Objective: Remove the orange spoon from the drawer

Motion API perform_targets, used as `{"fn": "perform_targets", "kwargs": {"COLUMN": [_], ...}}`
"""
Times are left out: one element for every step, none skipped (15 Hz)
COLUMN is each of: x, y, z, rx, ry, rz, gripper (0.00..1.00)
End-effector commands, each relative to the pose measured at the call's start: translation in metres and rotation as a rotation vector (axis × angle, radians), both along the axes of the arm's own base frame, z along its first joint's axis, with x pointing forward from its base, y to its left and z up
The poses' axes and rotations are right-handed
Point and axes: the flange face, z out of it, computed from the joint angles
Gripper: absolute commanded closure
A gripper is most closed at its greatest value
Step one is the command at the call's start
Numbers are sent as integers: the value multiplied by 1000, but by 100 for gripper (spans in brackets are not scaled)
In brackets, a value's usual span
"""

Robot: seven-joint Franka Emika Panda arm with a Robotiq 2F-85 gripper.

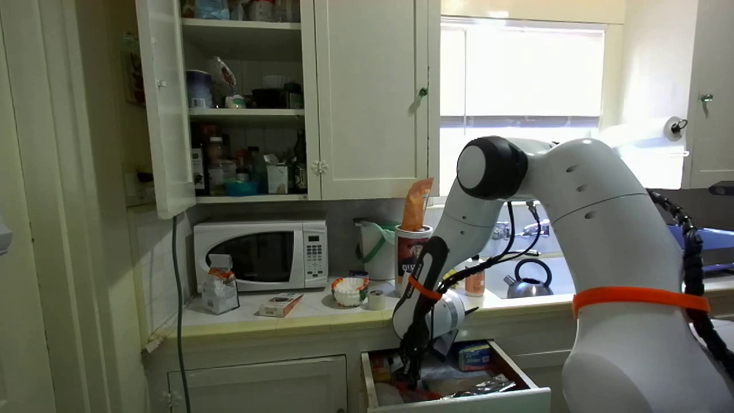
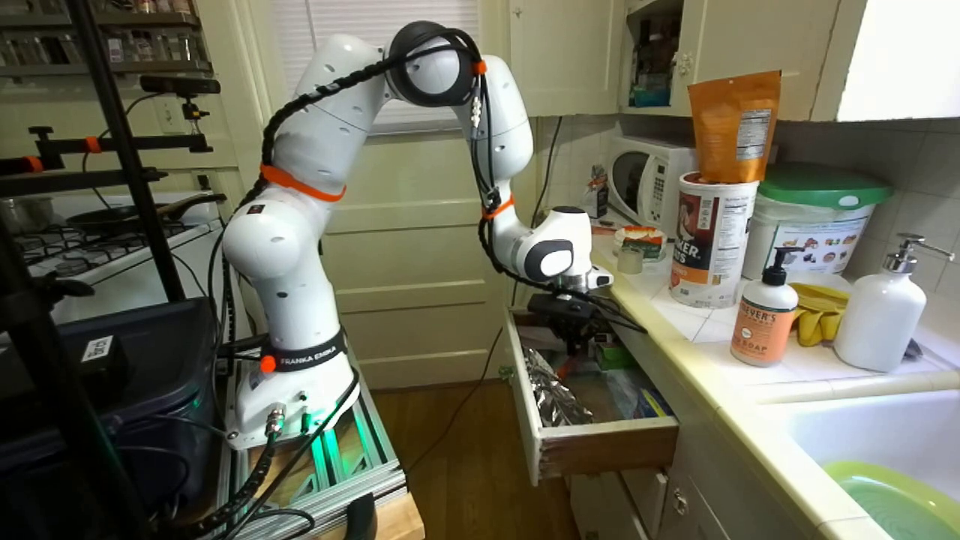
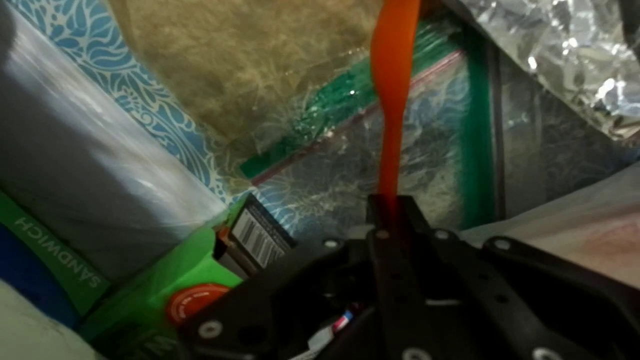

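Note:
The white drawer is pulled open under the counter; it also shows in an exterior view. My gripper points down inside it, as both exterior views show. In the wrist view its fingertips are close together on the thin handle of the orange spoon. The spoon runs from between the fingertips up past the top edge of the view, over plastic bags. A bit of orange shows beside the fingertips in both exterior views. The spoon's far end is out of the wrist view.
The drawer also holds crumpled foil, zip bags, a green box and a blue box. The counter edge runs beside the wrist. A canister and a soap bottle stand on the counter.

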Motion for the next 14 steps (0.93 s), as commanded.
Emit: {"fn": "perform_targets", "kwargs": {"x": [-8, -9, -9, -10, -11, -11, -10, -11, -10, -10, -10, -10, -10, -11], "y": [-5, -6, -7, -8, -9, -10, -10, -11, -11, -11, -11, -12, -12, -12], "z": [-1, -3, -5, -6, -9, -10, -10, -10, -11, -12, -12, -13, -14, -16], "rx": [6, 4, 4, 4, 3, 1, 0, -1, -2, -3, -4, -5, -5, -5], "ry": [29, 31, 34, 36, 42, 43, 43, 45, 45, 46, 47, 50, 51, 55], "rz": [-1, -3, -6, -7, -10, -11, -12, -12, -12, -13, -13, -14, -13, -14], "gripper": [98, 98, 98, 98, 98, 98, 98, 98, 97, 95, 93, 89, 83, 82]}}
